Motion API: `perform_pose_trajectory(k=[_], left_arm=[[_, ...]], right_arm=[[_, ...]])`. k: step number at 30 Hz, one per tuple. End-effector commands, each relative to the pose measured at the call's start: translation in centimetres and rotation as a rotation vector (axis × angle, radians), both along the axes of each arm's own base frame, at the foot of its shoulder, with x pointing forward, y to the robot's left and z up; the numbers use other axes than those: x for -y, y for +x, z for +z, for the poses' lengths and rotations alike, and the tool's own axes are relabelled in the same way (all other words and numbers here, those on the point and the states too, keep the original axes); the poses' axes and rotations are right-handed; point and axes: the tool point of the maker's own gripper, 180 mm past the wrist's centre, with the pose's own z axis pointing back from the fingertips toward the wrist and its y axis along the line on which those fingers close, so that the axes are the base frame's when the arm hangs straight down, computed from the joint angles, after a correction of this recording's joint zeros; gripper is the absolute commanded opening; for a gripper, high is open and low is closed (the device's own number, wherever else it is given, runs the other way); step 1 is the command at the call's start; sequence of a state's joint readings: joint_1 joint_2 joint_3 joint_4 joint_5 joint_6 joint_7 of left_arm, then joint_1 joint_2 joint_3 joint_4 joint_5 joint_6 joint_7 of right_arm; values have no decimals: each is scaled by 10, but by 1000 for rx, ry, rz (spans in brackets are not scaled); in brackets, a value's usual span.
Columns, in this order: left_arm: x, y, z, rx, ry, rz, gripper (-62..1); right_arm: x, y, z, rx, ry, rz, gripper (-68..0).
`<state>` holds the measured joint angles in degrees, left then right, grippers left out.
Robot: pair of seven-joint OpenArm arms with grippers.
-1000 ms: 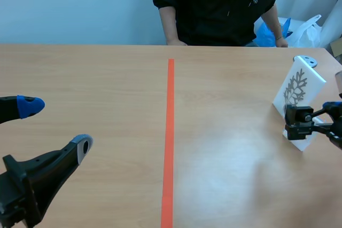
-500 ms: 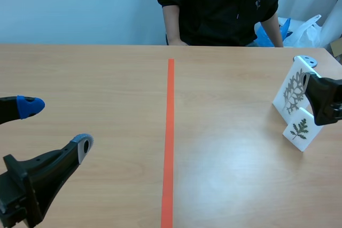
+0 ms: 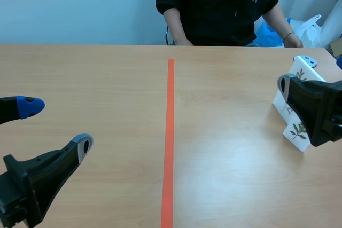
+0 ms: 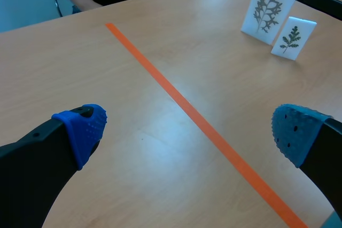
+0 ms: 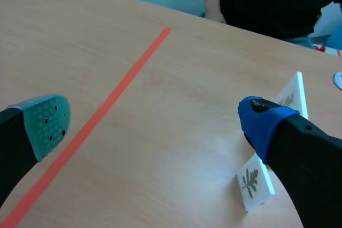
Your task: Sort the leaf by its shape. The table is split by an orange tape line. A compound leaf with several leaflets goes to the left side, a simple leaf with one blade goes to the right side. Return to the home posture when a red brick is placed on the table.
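Two white leaf cards stand at the table's right side. The tall card (image 4: 271, 6) shows a grey, deeply divided leaf. Leaning by it, the small card (image 4: 293, 37) shows a green leaf with several leaflets. My right gripper (image 3: 311, 74) hangs open just in front of them and hides most of the tall card (image 3: 305, 73). The small card (image 3: 298, 132) peeks out below it. In the right wrist view the gripper (image 5: 155, 121) holds nothing, with the small card (image 5: 252, 182) by its blue finger. My left gripper (image 3: 56, 125) stands open and holds nothing at the near left, its fingers (image 4: 85, 126) wide apart.
An orange tape line (image 3: 169, 132) splits the table from front to back. A round metal disc (image 3: 305, 61) lies behind the cards. A person in black (image 3: 219, 4) sits across the table, with plastic bags (image 3: 304, 30) at the back right.
My right gripper has come away from the small card, risen and swung in front of both cards. The small card stays leaning there. The left arm has not moved.
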<state>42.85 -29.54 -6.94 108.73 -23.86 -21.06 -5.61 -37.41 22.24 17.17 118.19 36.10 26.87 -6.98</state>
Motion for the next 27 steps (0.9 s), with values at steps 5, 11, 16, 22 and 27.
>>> perform_pose_trajectory(k=[5,11,16,22,27], left_arm=[[2,2,8,26,-18,-2,14],[2,2,8,23,-16,-3,14],[2,2,8,23,-16,-3,14],[2,2,8,23,-16,-3,14],[2,2,8,23,-16,-3,14]], right_arm=[[-9,-5,-2,-23,42,34,-18],[-23,-8,-7,-43,72,70,-18],[-36,-12,-13,-62,82,102,-18],[-39,-13,-16,-67,72,110,-19],[-39,-12,-16,-65,73,109,-19]])
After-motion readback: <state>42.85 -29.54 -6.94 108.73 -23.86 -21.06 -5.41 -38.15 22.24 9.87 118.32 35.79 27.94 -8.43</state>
